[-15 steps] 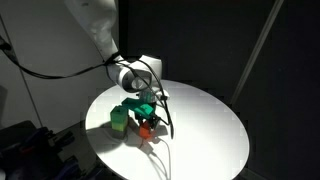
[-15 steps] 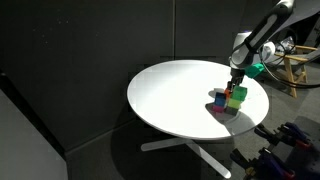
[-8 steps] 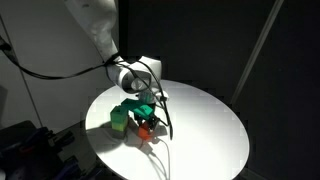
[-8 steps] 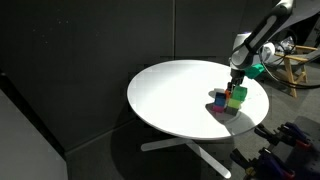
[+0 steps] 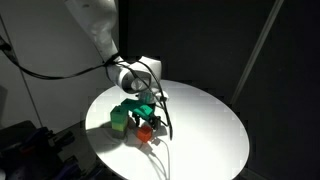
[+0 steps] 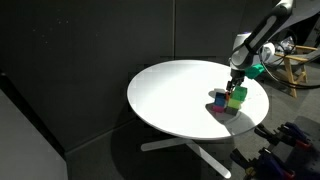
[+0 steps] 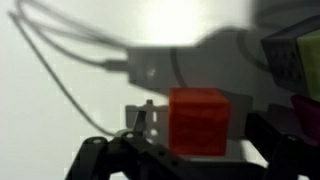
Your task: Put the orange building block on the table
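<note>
The gripper has opened and the orange building block has dropped slightly in the last second: arm and green blocks stand as before.

In an exterior view, the end effector (image 5: 147,121) hangs low over the orange building block (image 5: 146,131), which seems to rest on the tabletop (image 5: 215,130) a little toward 9 o'clock from its middle. The green blocks (image 5: 120,118) stand beside it, closer to the 9 o'clock rim. The whole half toward 3 o'clock is bare.

In an exterior view from elsewhere, the green blocks (image 6: 237,97) sit near the 3 o'clock rim of the tabletop (image 6: 170,95), and the surface from 6 over 9 to 12 o'clock is free.

In the wrist view, the orange building block (image 7: 205,122) sits between the open dark fingers (image 7: 105,162), with gaps at its sides. It is released.
</note>
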